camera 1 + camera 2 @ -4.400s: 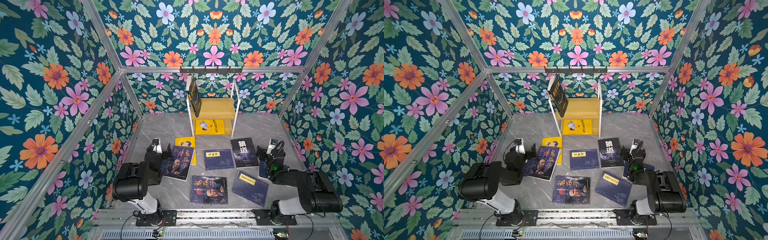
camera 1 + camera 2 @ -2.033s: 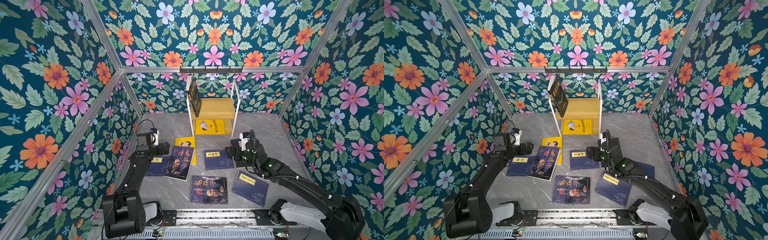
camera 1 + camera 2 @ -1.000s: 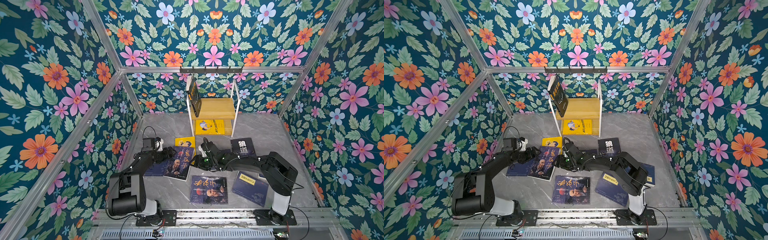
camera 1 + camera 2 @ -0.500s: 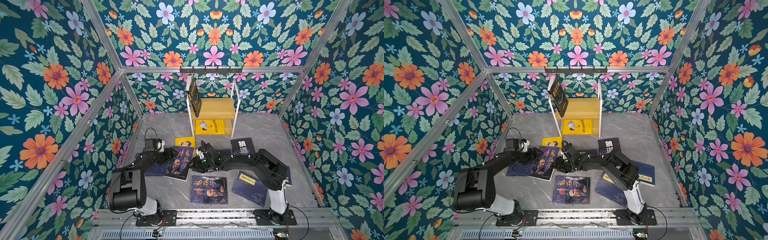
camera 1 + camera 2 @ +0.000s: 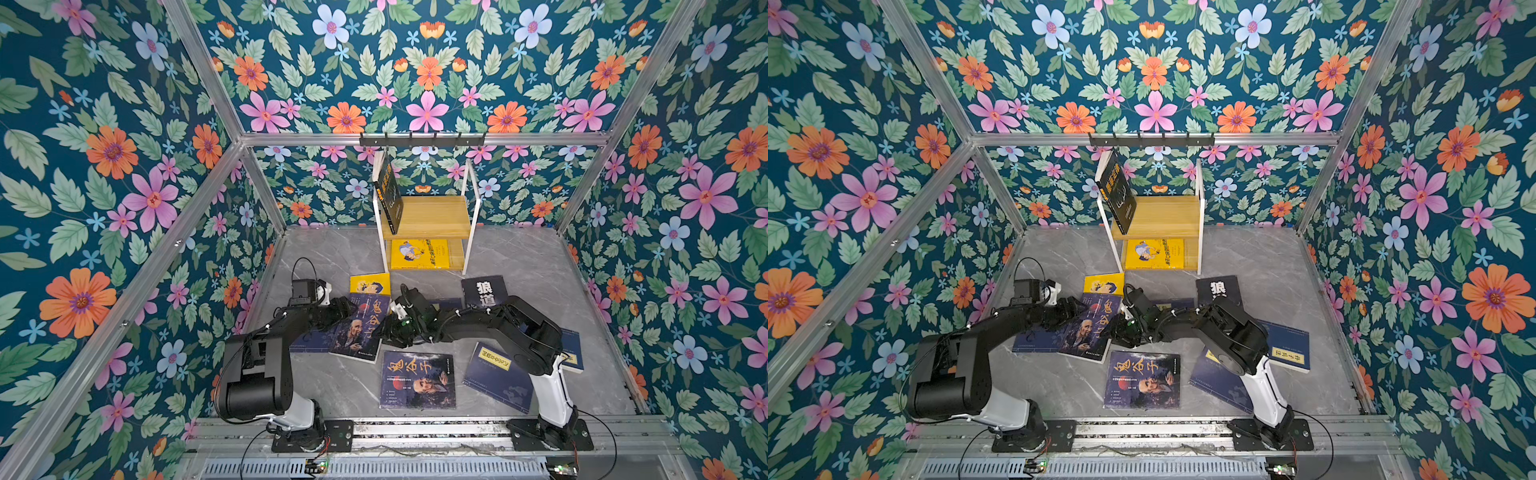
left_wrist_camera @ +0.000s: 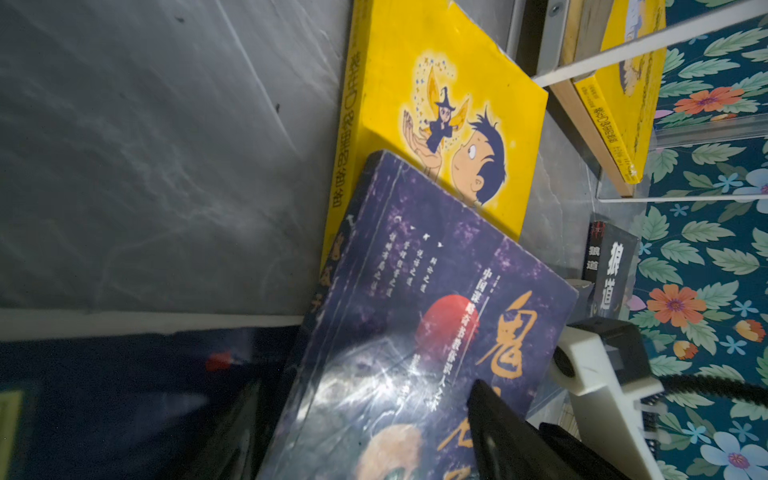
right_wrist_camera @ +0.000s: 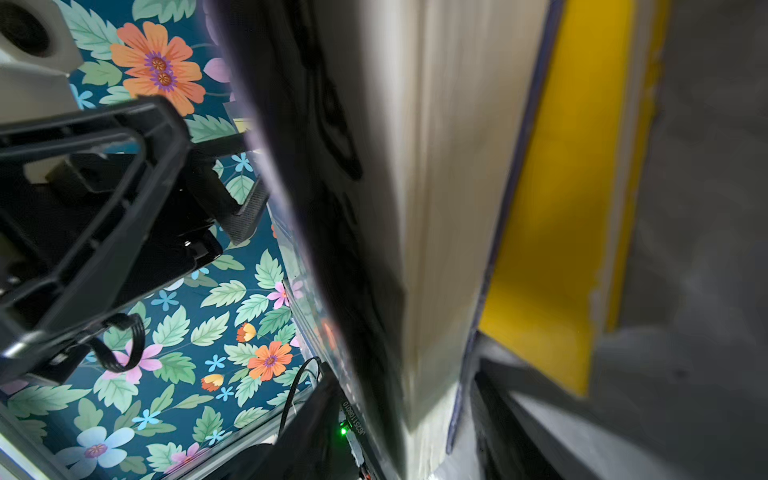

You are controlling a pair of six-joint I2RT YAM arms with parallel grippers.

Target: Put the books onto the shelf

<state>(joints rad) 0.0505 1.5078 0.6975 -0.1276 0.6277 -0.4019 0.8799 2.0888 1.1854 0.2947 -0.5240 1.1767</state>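
Pickup under way: left gripper (image 5: 347,306), jaws spread, straddles a corner of the old-man book (image 5: 358,332) left of the tabletop's (image 5: 332,386) middle. Right gripper (image 5: 385,330) meets its page edge, grip unclear. Next, likely: clamp firmly, lift to the shelf (image 5: 432,216).

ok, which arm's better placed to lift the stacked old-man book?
Likely right: the right gripper has the page edge of the old-man book between its jaws; the left gripper hangs open over the spine-side corner.
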